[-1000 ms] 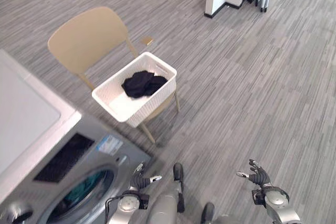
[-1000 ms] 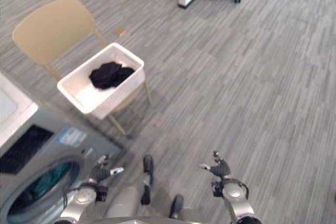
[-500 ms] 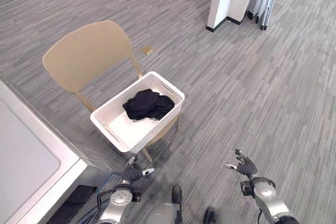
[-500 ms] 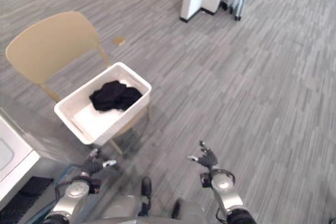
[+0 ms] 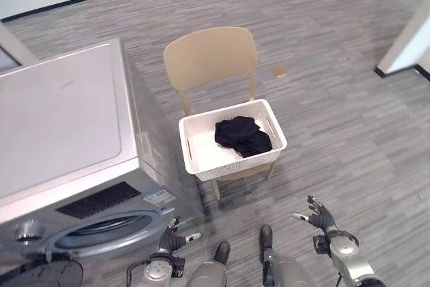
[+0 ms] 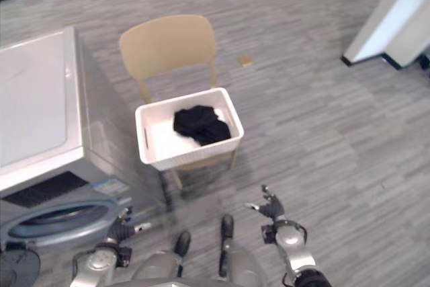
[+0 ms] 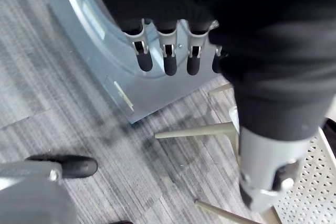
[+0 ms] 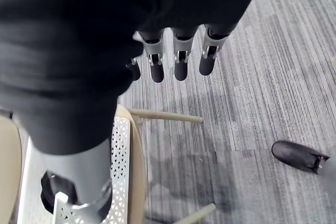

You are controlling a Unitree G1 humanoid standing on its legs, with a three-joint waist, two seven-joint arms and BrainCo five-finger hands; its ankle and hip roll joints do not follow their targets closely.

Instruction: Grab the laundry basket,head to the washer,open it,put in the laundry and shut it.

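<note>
Left eye view: a white perforated laundry basket (image 5: 232, 140) rested on the seat of a tan chair (image 5: 211, 57); a heap of black laundry (image 5: 242, 136) lay inside the basket, toward its right half; a silver-grey washer (image 5: 64, 146) stood just beside the chair on the robot's left, its round door (image 5: 101, 230) open and the opening facing the robot; grey striped carpet floor (image 5: 349, 139) surrounded them; the left hand (image 5: 172, 241) hung low before the washer's lower corner, the right hand (image 5: 320, 216) low over the floor, both well apart from the basket.

Right eye view: the same arrangement; the basket sat squarely on the seat with the chair's backrest rising behind it; a white wall base (image 6: 396, 28) stood at the far right; a small tan patch (image 6: 246, 60) marked the floor beyond the chair.

Left wrist view: the left hand's fingers (image 7: 166, 59) pointed straight and relaxed, parted from the thumb, grasping nothing; past them lay the washer's front, the chair's legs (image 7: 197, 130) and a corner of the basket.

Right wrist view: the right hand's fingers (image 8: 179, 62) extended straight, empty, apart from the thumb; the chair's seat edge, the basket's perforated wall (image 8: 119, 153) and the floor lay beyond.
</note>
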